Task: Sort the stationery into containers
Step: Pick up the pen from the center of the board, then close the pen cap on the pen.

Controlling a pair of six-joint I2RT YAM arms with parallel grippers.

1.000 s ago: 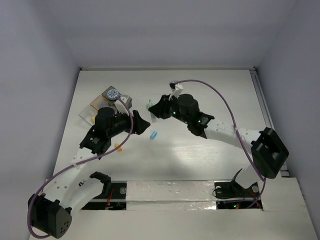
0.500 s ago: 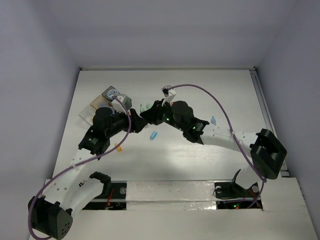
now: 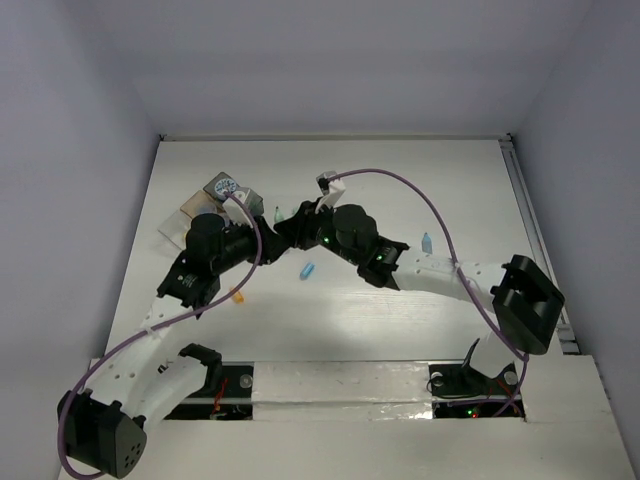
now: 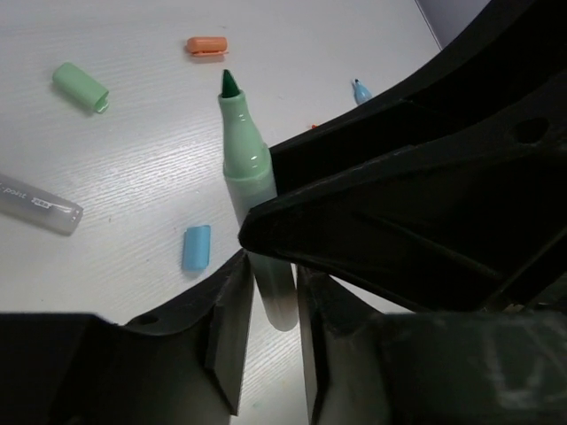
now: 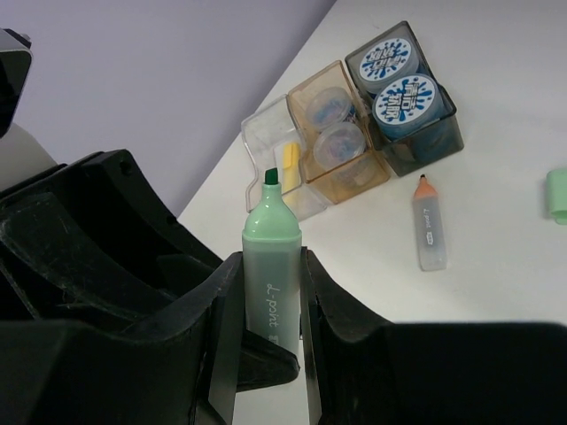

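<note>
A pastel green pen (image 5: pixel 273 266) with a dark green tip stands upright between my right gripper's (image 5: pixel 270 292) jaws, which are shut on it. In the left wrist view the same pen (image 4: pixel 246 150) has its lower end between my left gripper's (image 4: pixel 273 283) jaws, which close against both its sides. In the top view the two grippers meet at the pen (image 3: pixel 277 213), just right of the containers (image 3: pixel 225 195). The dark grey box (image 5: pixel 443 133) holds two round blue-patterned tubs (image 5: pixel 406 96). The tan tray (image 5: pixel 354 181) holds translucent cups (image 5: pixel 328 142). The clear tray (image 5: pixel 257 124) holds a yellow eraser (image 5: pixel 289 164).
On the table lie an orange-tipped grey pen (image 5: pixel 429 230), a green cap (image 4: pixel 80 86), an orange cap (image 4: pixel 206 44), a blue cap (image 4: pixel 196 247) and a blue-tipped pen (image 3: pixel 427 242). A small orange piece (image 3: pixel 237 295) lies by the left arm.
My right gripper has carried the green pen leftward to my left gripper, which has stayed almost still. The blue-tipped pen, hidden under the right arm before, now shows.
</note>
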